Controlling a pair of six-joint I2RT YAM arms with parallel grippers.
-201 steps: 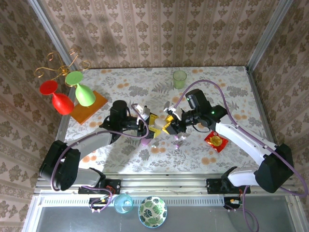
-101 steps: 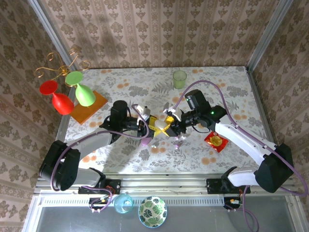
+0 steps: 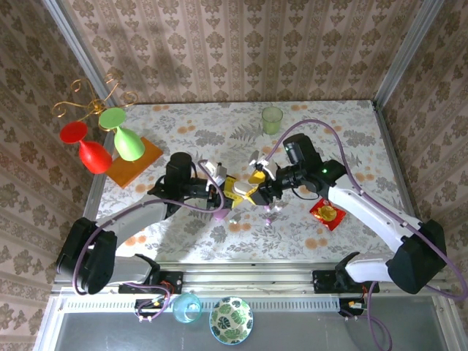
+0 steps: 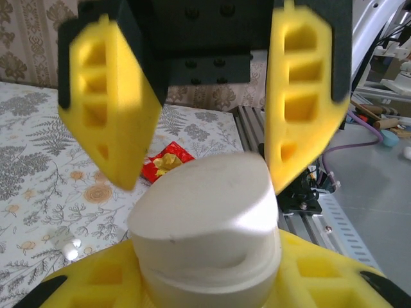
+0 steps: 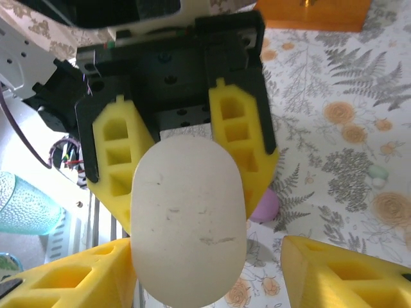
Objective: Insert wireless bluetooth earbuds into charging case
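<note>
Top view: the left gripper (image 3: 229,194) and right gripper (image 3: 252,187) meet nose to nose over the middle of the table (image 3: 329,124). The cream case (image 3: 240,191) sits between them, clear of the tabletop. From here I cannot tell which fingers touch the case.

Left wrist view: the left gripper (image 4: 205,282) is clenched on the case (image 4: 205,218), its yellow fingers (image 4: 334,269) pressed to the lower part of the case on both sides. The lid end of the case points away from the camera. The right gripper (image 4: 202,173) faces it from beyond the case, jaws spread. One finger stands to each side of the case's far end, and the right-hand finger sits just beside the case's edge. Whether it touches I cannot tell. Two white buds (image 4: 67,247) lie on the table left of the case, low in the view. They are well apart from the case and from both grippers. A red packet (image 4: 166,160) lies on the table beyond the case.

Right wrist view: the right gripper (image 5: 205,269) is released, its fingers (image 5: 347,269) set wider than the case (image 5: 189,218), with a clear gap on the right side. The left gripper's fingers (image 5: 244,141) flank the case from behind and hold it. Small pale buds (image 5: 377,176) lie on the table right of the case, apart from every finger.
</note>
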